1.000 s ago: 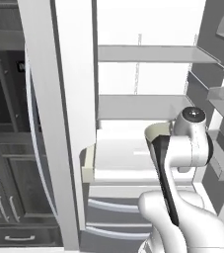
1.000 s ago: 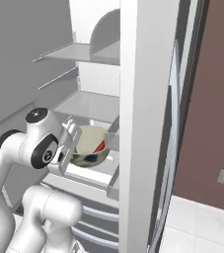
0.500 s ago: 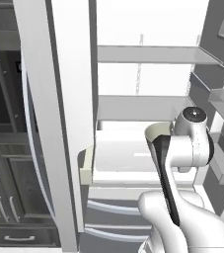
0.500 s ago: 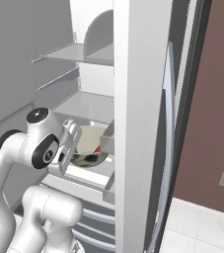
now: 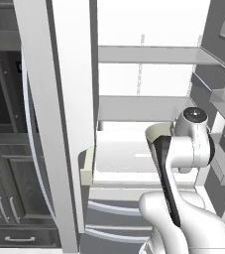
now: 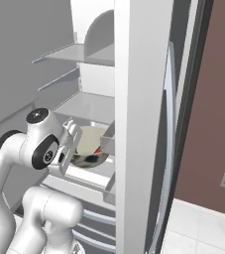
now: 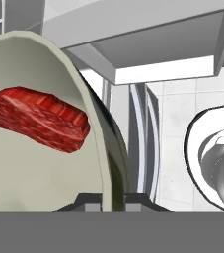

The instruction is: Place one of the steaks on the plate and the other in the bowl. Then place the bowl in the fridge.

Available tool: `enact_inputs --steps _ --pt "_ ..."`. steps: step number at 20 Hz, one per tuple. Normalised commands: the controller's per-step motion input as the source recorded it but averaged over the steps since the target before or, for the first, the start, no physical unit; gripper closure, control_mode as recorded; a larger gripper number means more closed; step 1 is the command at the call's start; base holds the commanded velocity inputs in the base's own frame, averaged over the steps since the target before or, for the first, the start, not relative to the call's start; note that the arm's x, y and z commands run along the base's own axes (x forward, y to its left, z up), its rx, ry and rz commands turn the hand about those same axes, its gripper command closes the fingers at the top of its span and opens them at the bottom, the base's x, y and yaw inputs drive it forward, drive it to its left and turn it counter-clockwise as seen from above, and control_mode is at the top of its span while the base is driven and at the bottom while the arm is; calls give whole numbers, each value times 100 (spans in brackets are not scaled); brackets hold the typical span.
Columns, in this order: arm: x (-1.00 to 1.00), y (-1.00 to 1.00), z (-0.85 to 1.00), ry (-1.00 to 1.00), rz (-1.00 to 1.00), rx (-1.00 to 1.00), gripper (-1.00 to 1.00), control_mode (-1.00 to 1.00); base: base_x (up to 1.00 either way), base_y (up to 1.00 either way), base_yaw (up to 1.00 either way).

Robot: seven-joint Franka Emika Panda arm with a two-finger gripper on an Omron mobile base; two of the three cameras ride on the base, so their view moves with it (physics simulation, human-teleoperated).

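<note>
Carrying the bowl (image 7: 44,123) into the fridge (image 5: 148,74) is the step in hand: the red steak (image 7: 37,117) lies inside, the gripper (image 7: 112,200) pinches the rim, and the bowl hangs below the lower shelf (image 5: 129,158). Next, by my judgement: lower, release, withdraw.

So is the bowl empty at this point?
No, in the hand view a red steak lies inside the bowl.

glossy white rounded arm (image 5: 183,218) with dark grey joint bands and a round capped wrist joint.
</note>
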Motion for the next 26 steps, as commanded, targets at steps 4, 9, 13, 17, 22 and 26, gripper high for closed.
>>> enact_inputs --steps 4,9,13,17,22,26 --pt "0 0 16 -2 0 0 100 -100 0 0 0" --pt "0 15 55 -3 -1 -6 100 -100 0 0 0" --pt "21 6 51 0 -5 -12 100 -100 0 0 0" --pt "50 -8 11 0 -1 -4 100 -100 0 0 0" --pt "65 -13 0 -1 1 0 100 -100 0 0 0" --pt "70 0 0 -6 9 0 100 -100 0 0 0"
